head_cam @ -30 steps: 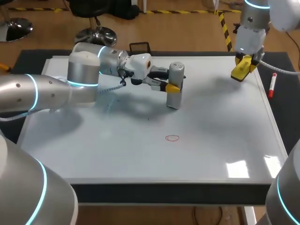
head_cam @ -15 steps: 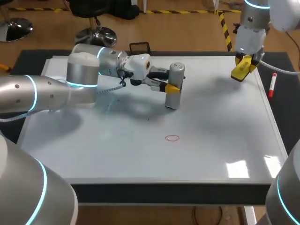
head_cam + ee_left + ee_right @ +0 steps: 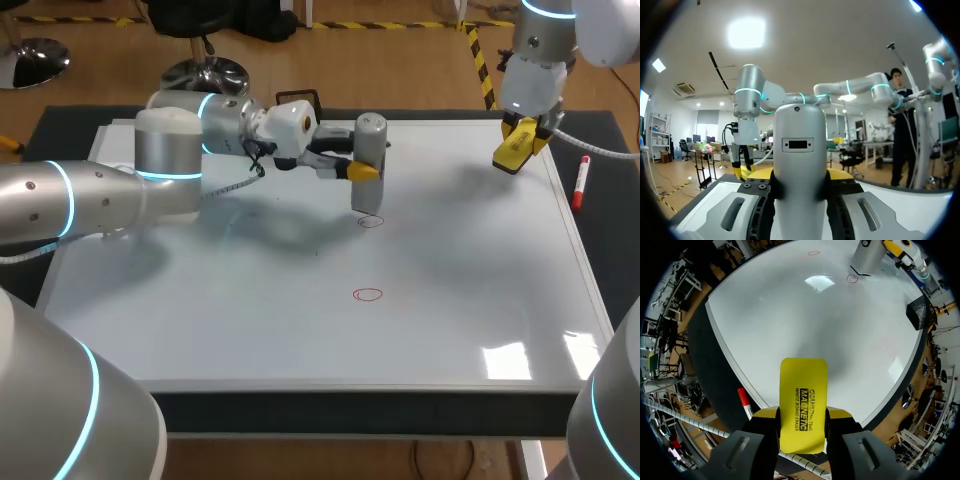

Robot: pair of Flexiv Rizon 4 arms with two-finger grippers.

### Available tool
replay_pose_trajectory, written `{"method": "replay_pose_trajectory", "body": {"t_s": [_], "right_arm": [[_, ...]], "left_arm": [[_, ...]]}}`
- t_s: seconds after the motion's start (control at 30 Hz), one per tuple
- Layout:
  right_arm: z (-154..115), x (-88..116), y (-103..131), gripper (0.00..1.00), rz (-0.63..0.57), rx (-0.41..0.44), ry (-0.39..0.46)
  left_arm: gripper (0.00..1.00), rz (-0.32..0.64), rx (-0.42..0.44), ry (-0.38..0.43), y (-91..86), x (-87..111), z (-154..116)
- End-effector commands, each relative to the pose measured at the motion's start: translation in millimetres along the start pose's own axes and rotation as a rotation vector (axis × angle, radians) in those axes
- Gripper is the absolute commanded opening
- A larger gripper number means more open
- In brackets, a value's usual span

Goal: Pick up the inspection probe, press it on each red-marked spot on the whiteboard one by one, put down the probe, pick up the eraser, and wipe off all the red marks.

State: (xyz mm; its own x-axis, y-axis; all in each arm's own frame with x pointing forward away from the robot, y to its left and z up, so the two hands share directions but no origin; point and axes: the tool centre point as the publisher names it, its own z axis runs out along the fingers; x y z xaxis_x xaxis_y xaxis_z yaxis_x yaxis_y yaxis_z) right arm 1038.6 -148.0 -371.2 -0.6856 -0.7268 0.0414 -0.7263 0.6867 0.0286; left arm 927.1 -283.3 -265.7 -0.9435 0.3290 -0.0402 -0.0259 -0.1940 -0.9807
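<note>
My left gripper (image 3: 364,170) is shut on the grey cylindrical probe (image 3: 370,160), holding it upright a little above the whiteboard (image 3: 250,300). Just under the probe's tip lies a small red circle (image 3: 371,221); a second red circle (image 3: 368,294) sits nearer the front. In the left wrist view the probe (image 3: 800,170) stands between the yellow-tipped fingers of the left gripper (image 3: 800,179). My right gripper (image 3: 520,140) hangs over the board's far right corner, shut on the yellow eraser (image 3: 514,152). The right wrist view shows the eraser (image 3: 802,400) in the right gripper (image 3: 802,416), with the probe (image 3: 867,257) far ahead.
A red marker pen (image 3: 580,183) lies on the dark mat right of the board, seen also beside the eraser (image 3: 745,402). A black stand (image 3: 298,100) sits at the board's far edge. The board's front half holds only the one red circle.
My left gripper has lifted the probe off the board and drawn it slightly back, uncovering the red circle beneath. The right arm has stayed still with the eraser.
</note>
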Motion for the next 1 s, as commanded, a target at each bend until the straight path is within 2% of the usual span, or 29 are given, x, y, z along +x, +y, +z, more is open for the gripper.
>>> {"method": "replay_pose_trajectory", "body": {"t_s": [0.03, 0.63, 1.0], "right_arm": [[-1.5, 0.1, -0.5, 0.00, -0.002, 0.001, 0.004], [-1.5, 0.1, -0.5, 0.00, -0.002, 0.001, 0.004], [-1.5, 0.1, -0.5, 0.00, -0.002, 0.001, 0.004]], "left_arm": [[0.00, 0.016, -0.006, -0.039, -10.7, 4.5, -14.8], [0.00, 0.075, 0.004, -0.220, -42.4, -7.5, -84.5], [0.00, 0.088, 0.010, -0.351, -55.9, -7.8, -142.6]]}}
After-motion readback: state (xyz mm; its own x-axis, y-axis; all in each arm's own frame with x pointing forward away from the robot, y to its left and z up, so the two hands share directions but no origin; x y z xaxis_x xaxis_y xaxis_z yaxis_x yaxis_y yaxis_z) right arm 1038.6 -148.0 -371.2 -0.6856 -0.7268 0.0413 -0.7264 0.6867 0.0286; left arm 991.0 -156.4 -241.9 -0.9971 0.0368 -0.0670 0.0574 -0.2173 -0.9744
